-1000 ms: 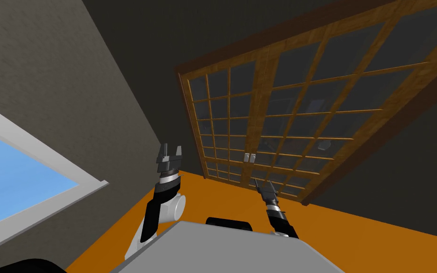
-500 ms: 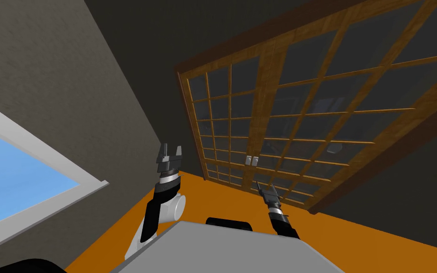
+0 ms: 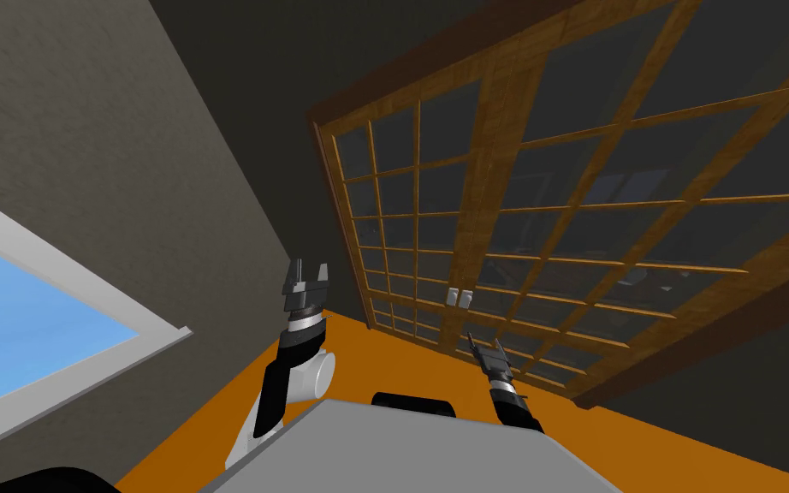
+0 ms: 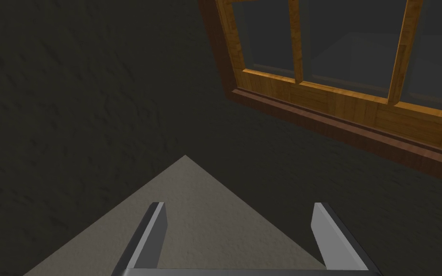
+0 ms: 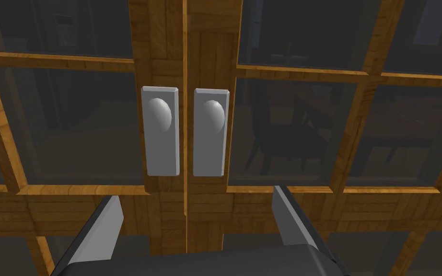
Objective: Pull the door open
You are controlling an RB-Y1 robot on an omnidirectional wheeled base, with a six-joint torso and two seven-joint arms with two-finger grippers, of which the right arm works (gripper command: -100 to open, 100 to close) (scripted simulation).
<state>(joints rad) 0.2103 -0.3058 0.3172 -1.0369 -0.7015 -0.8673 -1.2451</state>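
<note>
A wooden double door [image 3: 504, 214] with many glass panes stands shut ahead of me. Two grey handle plates with round knobs sit side by side at its middle seam [image 3: 459, 297]. In the right wrist view the left knob [image 5: 160, 115] and the right knob [image 5: 213, 116] lie just beyond my right gripper [image 5: 193, 215], which is open and apart from them. In the head view the right gripper [image 3: 476, 345] hangs a little below the handles. My left gripper [image 3: 306, 275] is raised by the room's corner, open [image 4: 237, 230] and holding nothing.
A grey wall with a white-framed window [image 3: 68, 291] runs along my left. A strip of dark wall lies between the corner [image 3: 299, 248] and the door's left frame [image 4: 229, 62]. Orange floor [image 3: 641, 445] spreads in front of the door.
The whole head view has shifted: I have moved closer to the door, which now looks larger. My right gripper has drawn nearer the handles. The left arm has kept its pose.
</note>
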